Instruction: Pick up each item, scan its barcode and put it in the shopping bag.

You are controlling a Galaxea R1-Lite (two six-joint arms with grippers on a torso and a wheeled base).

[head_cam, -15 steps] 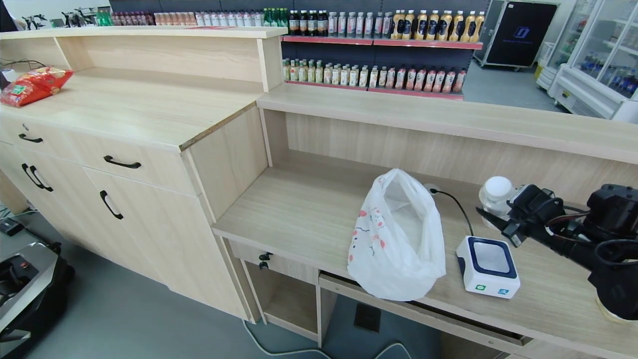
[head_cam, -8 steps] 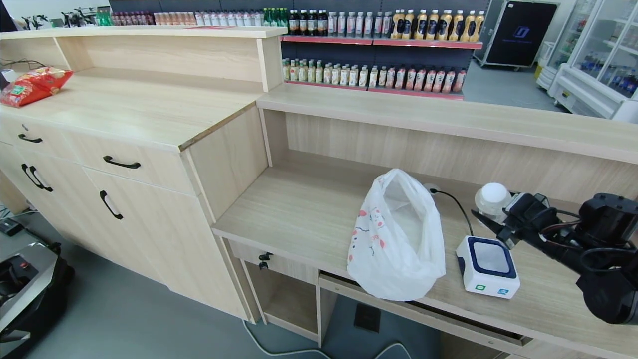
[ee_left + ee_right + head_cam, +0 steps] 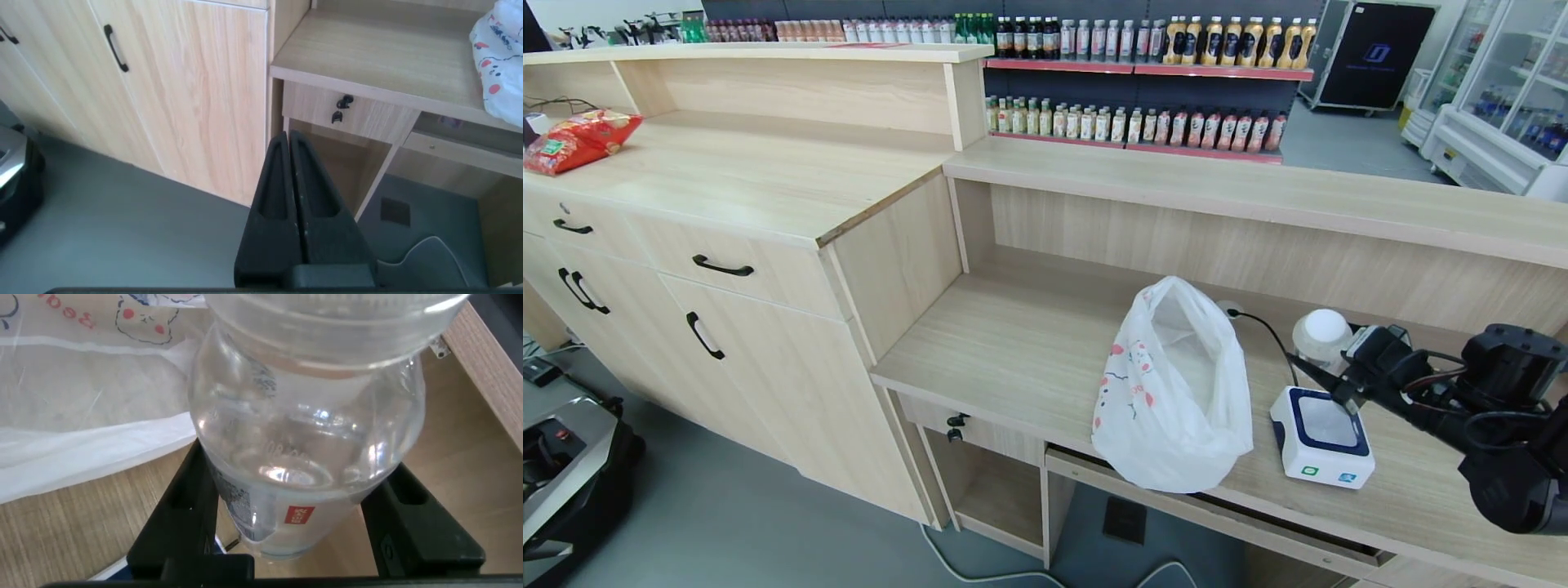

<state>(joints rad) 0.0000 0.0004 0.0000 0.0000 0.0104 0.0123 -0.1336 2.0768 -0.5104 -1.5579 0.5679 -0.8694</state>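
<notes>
Bright, even indoor light is falling from above on the pale worktop [image 3: 1029,359], casting only soft shadows under its raised ledge [image 3: 1258,188] and beside the white bag [image 3: 1176,392]. The scanner [image 3: 1327,437] window is catching a pale sheen. The clear bottle [image 3: 310,457] is glinting with small highlights. Straight edges are bowing toward the head view's borders.

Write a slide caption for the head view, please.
Right gripper holds a white-capped clear jar close to the barcode scanner, beside the open shopping bag on a wooden counter.

The right claw [image 3: 298,521] clamps a clear bottle [image 3: 310,441], the shopping bag [image 3: 82,408] beyond.
</notes>
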